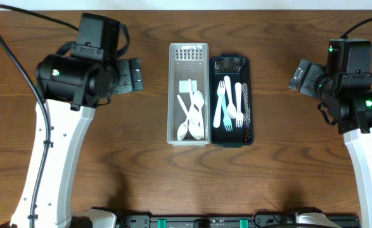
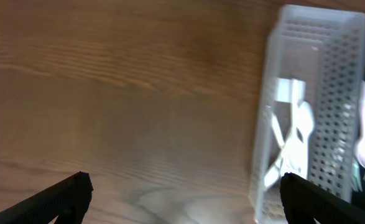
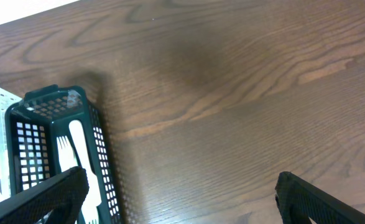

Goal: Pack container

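**Pack container: cutlery apparently all binned**

Noted white spoons [image 1: 195, 114] lying in white perforated basket [image 1: 188, 52], and white forks [image 1: 227, 106] in dark basket [image 1: 230, 62] touching it on the side toward right gripper [image 3: 182, 186]. Found no loose cutlery on worktop [image 1: 287, 158] in any view. Placed both baskets between the grippers, well apart from each. Logged left gripper [image 2: 185, 193] as spread wide and empty; right gripper likewise. Judged loading done or nearly so. Could not tell whether any step remains.

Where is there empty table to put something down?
Bare wood lies between the left gripper and the white basket, and between the dark basket and the right gripper. The front of the table is free too. The two baskets crowd together.
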Motion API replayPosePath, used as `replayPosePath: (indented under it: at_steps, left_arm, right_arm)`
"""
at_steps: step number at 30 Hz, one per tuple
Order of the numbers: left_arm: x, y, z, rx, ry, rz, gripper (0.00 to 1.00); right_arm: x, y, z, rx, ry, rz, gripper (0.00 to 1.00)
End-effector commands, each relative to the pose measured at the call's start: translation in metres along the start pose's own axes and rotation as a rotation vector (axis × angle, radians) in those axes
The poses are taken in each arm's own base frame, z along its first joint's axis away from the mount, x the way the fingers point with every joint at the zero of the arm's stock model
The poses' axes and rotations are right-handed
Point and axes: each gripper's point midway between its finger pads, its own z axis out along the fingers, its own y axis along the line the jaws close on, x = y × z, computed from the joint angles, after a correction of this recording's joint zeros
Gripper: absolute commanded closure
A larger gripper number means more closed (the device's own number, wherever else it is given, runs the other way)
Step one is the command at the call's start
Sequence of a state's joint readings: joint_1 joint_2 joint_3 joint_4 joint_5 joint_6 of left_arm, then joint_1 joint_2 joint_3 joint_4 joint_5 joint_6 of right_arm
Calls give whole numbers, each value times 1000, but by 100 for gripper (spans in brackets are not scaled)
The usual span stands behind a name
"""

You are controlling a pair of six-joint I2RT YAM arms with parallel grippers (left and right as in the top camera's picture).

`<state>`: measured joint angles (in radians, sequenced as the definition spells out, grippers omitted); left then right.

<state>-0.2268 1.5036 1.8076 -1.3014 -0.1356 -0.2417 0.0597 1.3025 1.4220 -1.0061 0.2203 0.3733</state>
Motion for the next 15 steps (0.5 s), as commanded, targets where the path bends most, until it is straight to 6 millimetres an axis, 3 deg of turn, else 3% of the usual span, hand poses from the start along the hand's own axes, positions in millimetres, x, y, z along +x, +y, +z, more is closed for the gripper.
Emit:
replayPosePath:
  at_steps: [1,15]
  left_arm:
    - [-3,15,4,-45,8,-15,2]
    - [-3,17,5,-47,10,-19,2]
  right_arm:
    - [-2,-3,0,12,-4,-6,1]
    - [-2,-3,0,12,-4,-6,1]
